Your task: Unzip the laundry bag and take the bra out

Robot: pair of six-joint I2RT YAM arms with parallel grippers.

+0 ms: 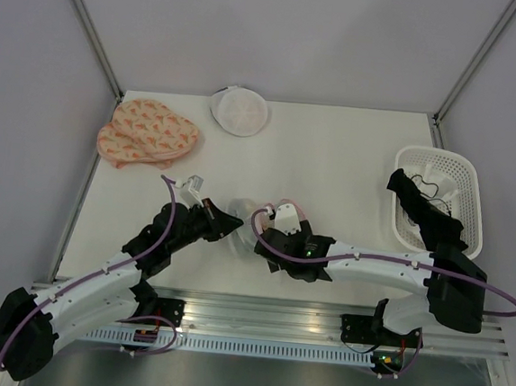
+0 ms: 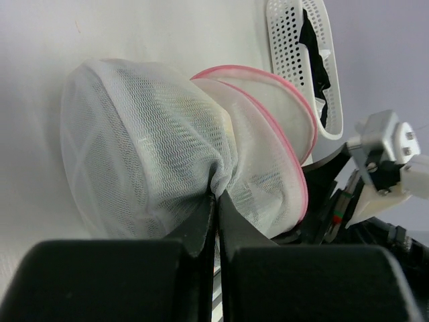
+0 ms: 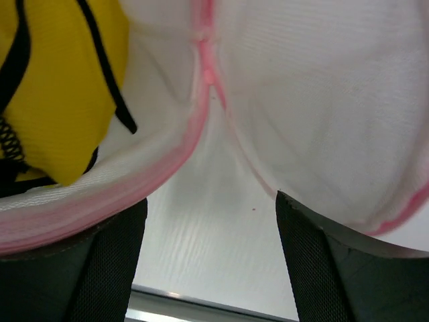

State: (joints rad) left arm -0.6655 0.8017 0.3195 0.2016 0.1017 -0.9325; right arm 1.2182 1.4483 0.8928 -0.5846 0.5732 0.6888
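The laundry bag is a white mesh pouch with pink trim, lying near the front middle of the table between my two grippers. My left gripper is shut on a pinch of the bag's mesh. The bag's two pink-edged halves gape apart. A yellow bra with black straps shows inside the left half. My right gripper is open just below the gap, one finger under each half, with bare table between them. In the top view it sits right of the bag.
A second white mesh bag rests at the back edge. A pink-orange patterned garment lies at the back left. A white perforated basket holding a black garment stands at the right, close to my right arm.
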